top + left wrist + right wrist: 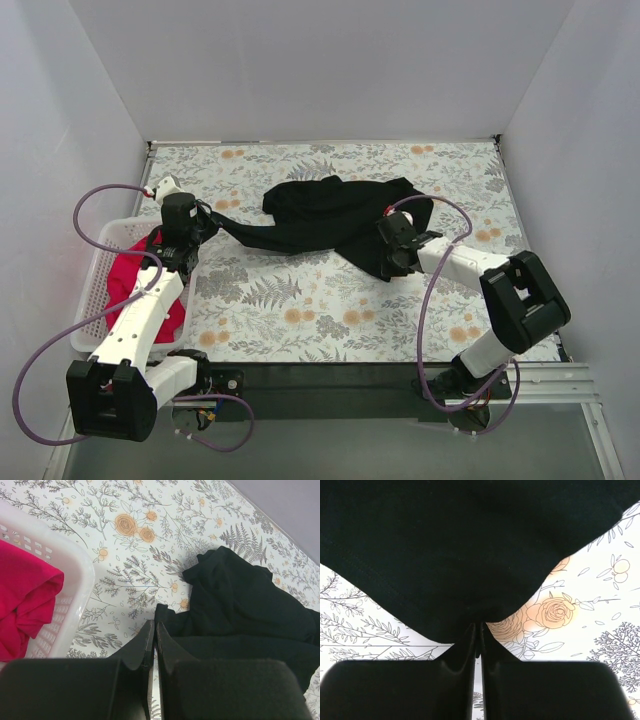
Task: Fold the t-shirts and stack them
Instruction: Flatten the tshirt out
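The black t-shirt lies crumpled across the middle of the floral table, pulled out into a thin strip towards the left. My left gripper is shut on the end of that strip; in the left wrist view its fingertips meet at the edge of the black cloth. My right gripper is shut on the shirt's near right corner, and in the right wrist view the black hem runs down into the closed jaws. The red-pink t-shirt lies bunched in the basket.
A white lattice basket stands at the table's left edge, beside my left arm, its rim close to the left gripper. Grey walls close off the table at the back and on both sides. Purple cables loop off both arms.
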`<state>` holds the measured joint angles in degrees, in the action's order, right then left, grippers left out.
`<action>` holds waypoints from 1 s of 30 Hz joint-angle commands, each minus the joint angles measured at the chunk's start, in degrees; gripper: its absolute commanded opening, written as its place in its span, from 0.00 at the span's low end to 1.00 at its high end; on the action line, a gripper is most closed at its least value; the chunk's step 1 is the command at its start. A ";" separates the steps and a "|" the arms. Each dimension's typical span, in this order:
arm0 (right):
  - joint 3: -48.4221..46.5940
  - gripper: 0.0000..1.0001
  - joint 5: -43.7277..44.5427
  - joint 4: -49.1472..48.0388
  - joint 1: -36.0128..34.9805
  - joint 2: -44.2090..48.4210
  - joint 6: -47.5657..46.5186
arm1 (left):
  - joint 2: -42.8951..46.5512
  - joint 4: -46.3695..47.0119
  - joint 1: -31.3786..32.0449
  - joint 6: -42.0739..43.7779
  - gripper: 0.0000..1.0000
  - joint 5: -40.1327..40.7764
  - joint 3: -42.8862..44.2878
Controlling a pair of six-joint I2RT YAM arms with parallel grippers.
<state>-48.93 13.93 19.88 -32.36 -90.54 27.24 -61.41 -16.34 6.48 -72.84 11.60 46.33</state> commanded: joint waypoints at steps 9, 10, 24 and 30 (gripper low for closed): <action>10.35 0.01 1.89 6.04 9.76 10.10 -2.28 | 0.59 -0.71 -0.33 0.94 0.00 2.03 -0.18; 9.47 0.01 2.15 6.66 10.82 11.43 -3.07 | 0.59 -0.71 -0.33 0.77 0.00 2.64 -0.01; -48.75 0.01 18.93 15.28 20.49 23.21 -21.17 | -1.09 -13.63 -0.33 7.00 0.00 5.72 43.30; -57.33 0.01 18.76 12.82 20.41 29.80 -31.45 | 5.50 -13.63 -0.33 9.03 0.00 1.86 53.24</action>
<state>-103.77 28.34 33.89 -12.45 -64.31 4.29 -60.03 -28.32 6.52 -66.41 13.65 96.09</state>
